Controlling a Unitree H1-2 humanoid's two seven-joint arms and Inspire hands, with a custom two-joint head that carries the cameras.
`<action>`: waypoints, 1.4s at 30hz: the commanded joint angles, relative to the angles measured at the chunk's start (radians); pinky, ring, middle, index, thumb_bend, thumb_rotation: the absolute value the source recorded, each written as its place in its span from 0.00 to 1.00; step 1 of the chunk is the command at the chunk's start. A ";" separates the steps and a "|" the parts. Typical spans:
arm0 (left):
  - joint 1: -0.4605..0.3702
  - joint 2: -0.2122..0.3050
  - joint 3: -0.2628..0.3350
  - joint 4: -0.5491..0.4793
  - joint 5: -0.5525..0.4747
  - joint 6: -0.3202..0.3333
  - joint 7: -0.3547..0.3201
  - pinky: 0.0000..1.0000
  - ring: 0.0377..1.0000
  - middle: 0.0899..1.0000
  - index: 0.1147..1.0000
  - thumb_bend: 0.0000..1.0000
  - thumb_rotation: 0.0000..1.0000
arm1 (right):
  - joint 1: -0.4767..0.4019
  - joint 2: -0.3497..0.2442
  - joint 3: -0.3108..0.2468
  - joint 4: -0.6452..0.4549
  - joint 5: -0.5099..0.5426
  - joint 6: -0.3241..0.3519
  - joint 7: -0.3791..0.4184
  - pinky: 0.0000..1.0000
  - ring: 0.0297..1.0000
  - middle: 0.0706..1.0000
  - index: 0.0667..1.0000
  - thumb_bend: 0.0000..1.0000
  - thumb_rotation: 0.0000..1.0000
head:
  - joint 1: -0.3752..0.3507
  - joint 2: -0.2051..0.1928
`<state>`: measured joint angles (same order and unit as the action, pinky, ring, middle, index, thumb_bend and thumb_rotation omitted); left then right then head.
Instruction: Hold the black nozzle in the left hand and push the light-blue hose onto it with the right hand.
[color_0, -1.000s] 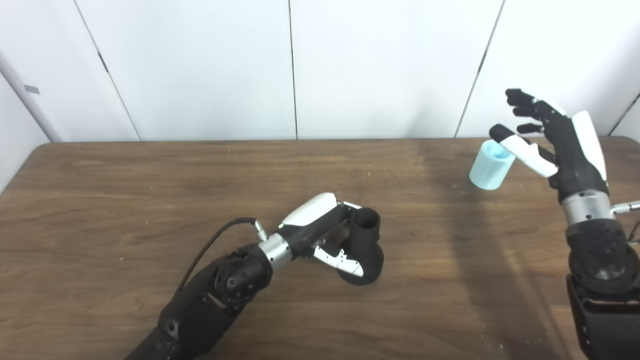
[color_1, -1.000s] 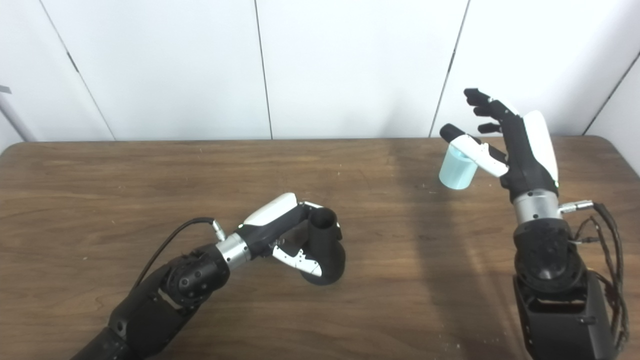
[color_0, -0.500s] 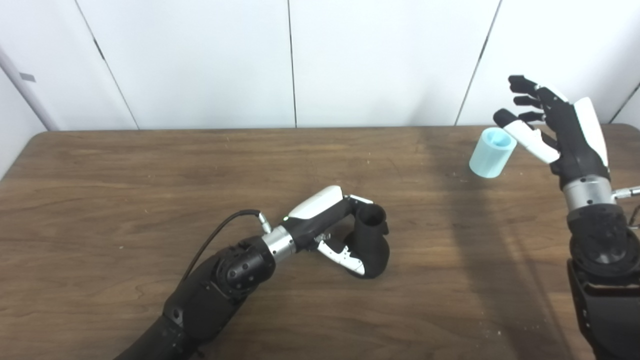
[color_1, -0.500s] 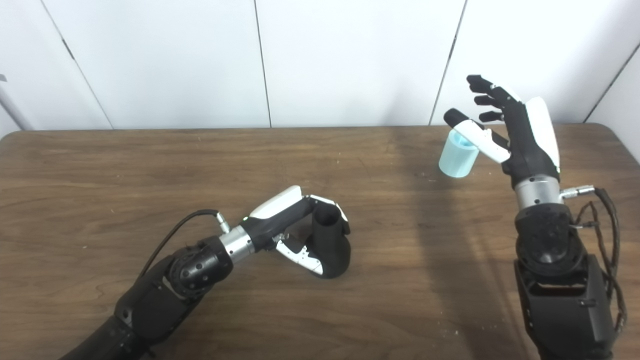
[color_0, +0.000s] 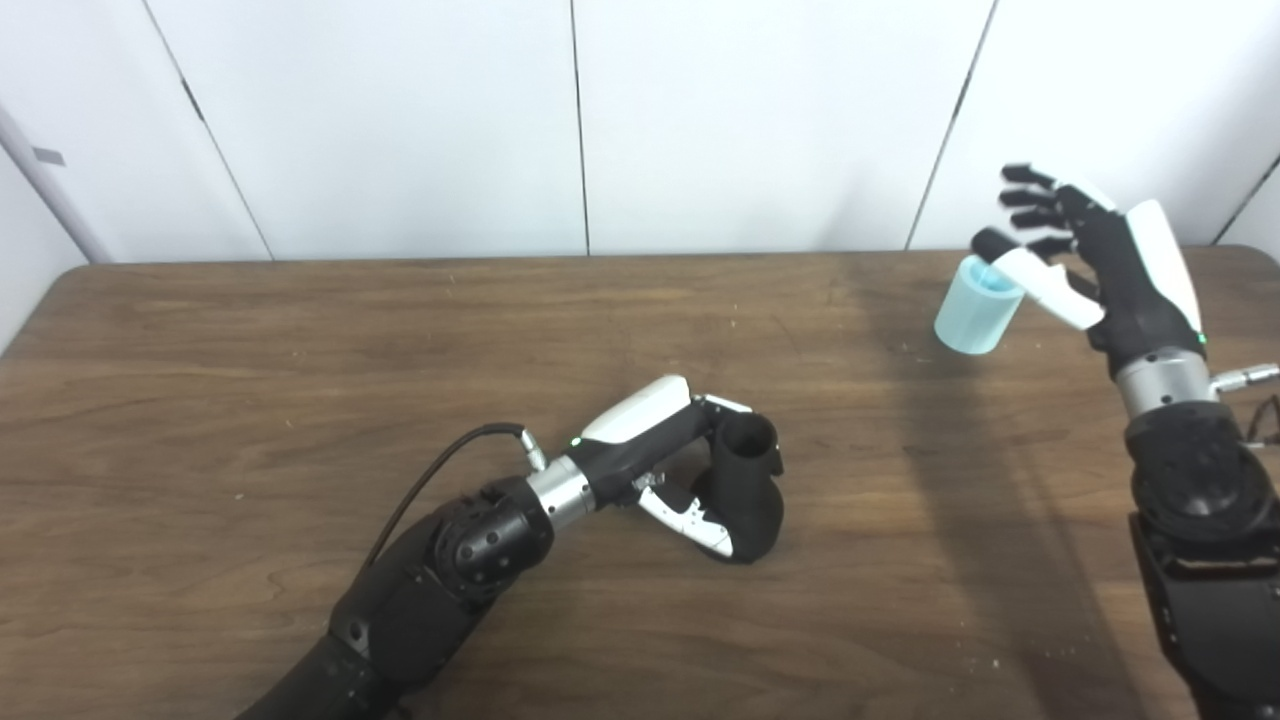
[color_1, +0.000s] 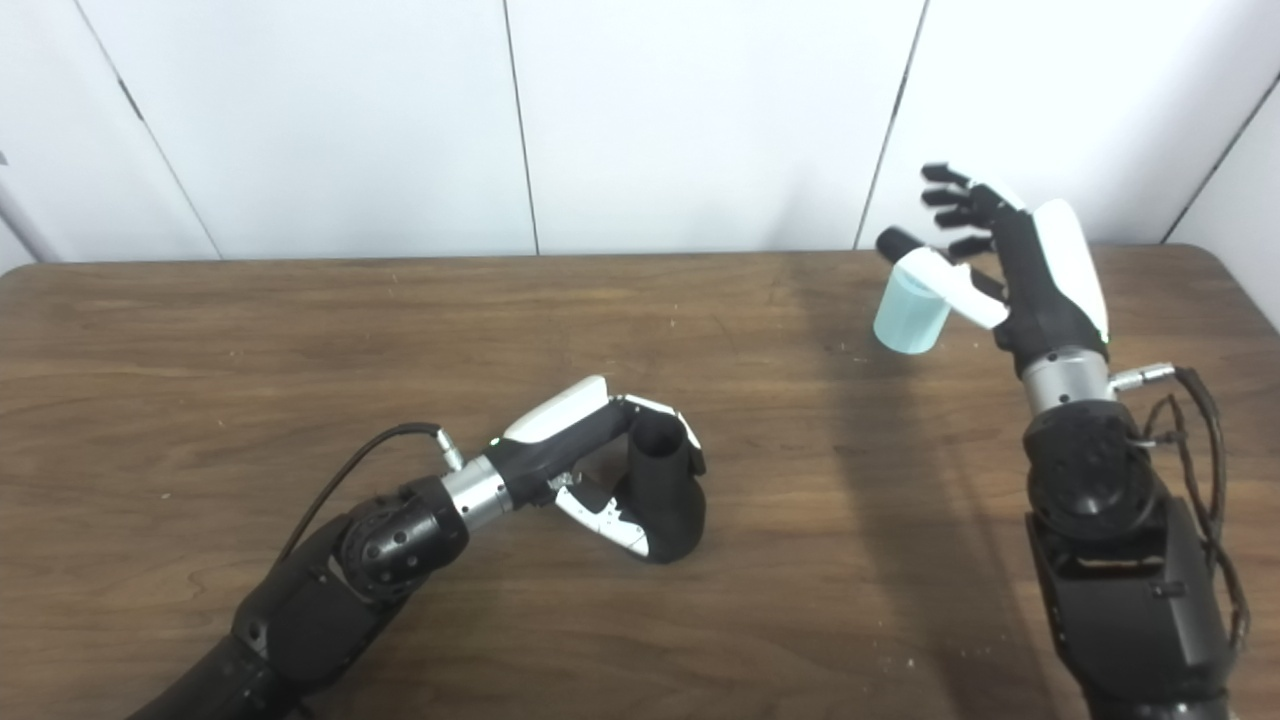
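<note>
So nearest to the camera, low centre of the frame, the left hand (color_0: 680, 470) has its fingers and thumb wrapped around the black nozzle (color_0: 745, 485). The nozzle is a chunky curved piece, open mouth pointing up, bottom end sitting on the wooden table (color_0: 250, 400). It looks like rigid plastic, probably light, and the bulgy lower body is the obvious place to grip since that leaves the mouth free. That's pretty much where the hand has it.

Further back, upper right of the frame, the right hand (color_1: 1010, 265) is up off the table with fingers spread wide. The light-blue hose (color_1: 910, 312) is a short stubby tube, tilted, and the thumb is above it, only overlapping its top rim in view. It's not actually gripped, just sitting on the table, and no fingers are closed round the outside.

My guess is the hose is soft-ish and very light, so it could slip or squash. I'd grab it round the middle of the wall, keeping the lower open end clear. The two pieces are well apart.
</note>
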<state>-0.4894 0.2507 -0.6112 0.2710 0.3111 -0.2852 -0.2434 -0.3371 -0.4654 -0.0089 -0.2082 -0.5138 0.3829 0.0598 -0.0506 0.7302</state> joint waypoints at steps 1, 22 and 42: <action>0.098 0.029 -0.084 0.061 0.086 0.087 -0.136 0.47 0.54 0.46 0.41 0.50 0.09 | -0.073 -0.072 0.032 -0.023 -0.147 0.025 0.003 0.61 0.73 0.74 0.79 0.77 0.53 | 0.000 0.000; 0.106 0.023 -0.102 -0.011 0.068 0.174 -0.155 0.44 0.49 0.43 0.41 0.50 0.09 | -0.250 -0.146 0.123 0.173 -0.222 0.083 0.278 0.94 0.98 1.00 0.91 1.00 0.52 | 0.004 0.008; 0.114 0.018 -0.097 -0.027 0.034 0.191 -0.164 0.39 0.47 0.42 0.41 0.50 0.09 | -0.342 -0.140 0.187 0.396 -0.269 0.071 0.273 0.67 0.82 0.86 0.89 0.99 0.46 | 0.003 0.013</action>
<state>-0.4707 0.2438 -0.6307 0.1873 0.3032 -0.1753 -0.2529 -0.6047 -0.5736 0.1845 0.2029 -0.7546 0.4632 0.3792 -0.0476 0.7424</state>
